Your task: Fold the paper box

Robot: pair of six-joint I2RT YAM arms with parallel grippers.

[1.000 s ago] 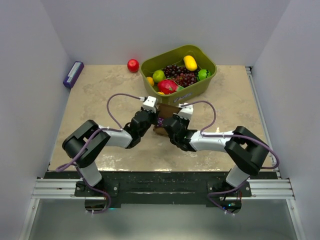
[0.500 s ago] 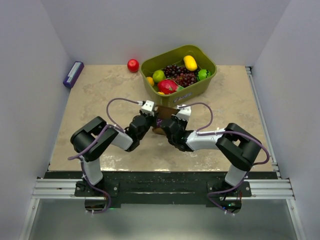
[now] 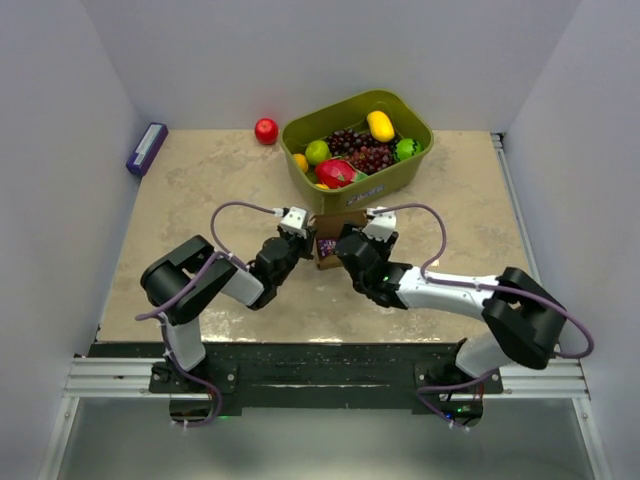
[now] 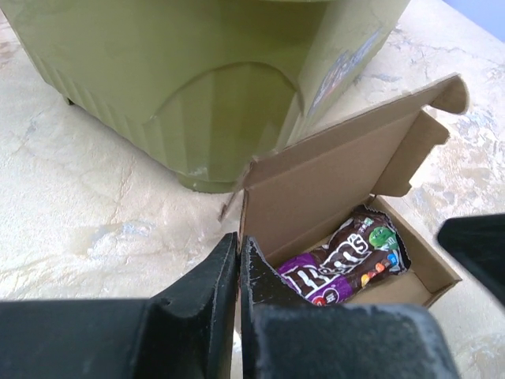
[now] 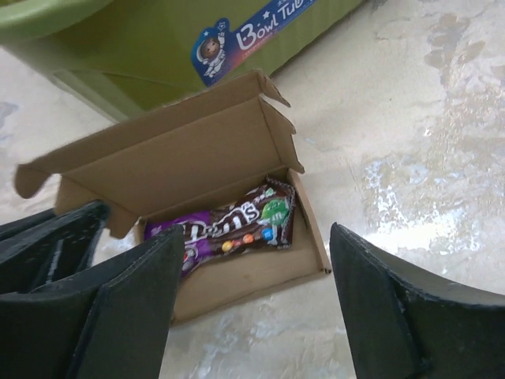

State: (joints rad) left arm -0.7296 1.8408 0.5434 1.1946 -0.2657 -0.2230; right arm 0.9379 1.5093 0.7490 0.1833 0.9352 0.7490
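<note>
The paper box (image 3: pixel 328 226) is a small brown cardboard box on the table just in front of the green bin. Its lid (image 4: pixel 331 178) stands up at the back, and a purple candy bag (image 5: pixel 237 225) lies inside. My left gripper (image 4: pixel 238 241) is shut on the thin left side wall of the box, one finger inside and one outside. My right gripper (image 5: pixel 254 237) hangs open over the box's near right part, its fingers (image 5: pixel 138 304) wide apart and touching nothing. From above, the left gripper (image 3: pixel 304 244) and the right gripper (image 3: pixel 346 246) flank the box.
The olive-green bin (image 3: pixel 400 175) full of fruit stands right behind the box, its wall (image 4: pixel 197 79) close to the lid. A red apple (image 3: pixel 266 131) lies left of the bin. A small purple box (image 3: pixel 147 149) sits at the far left edge.
My right gripper has opened wide and let go of the box, and its arm has moved a little to the right. The left gripper stays pinched on the box's left wall.
</note>
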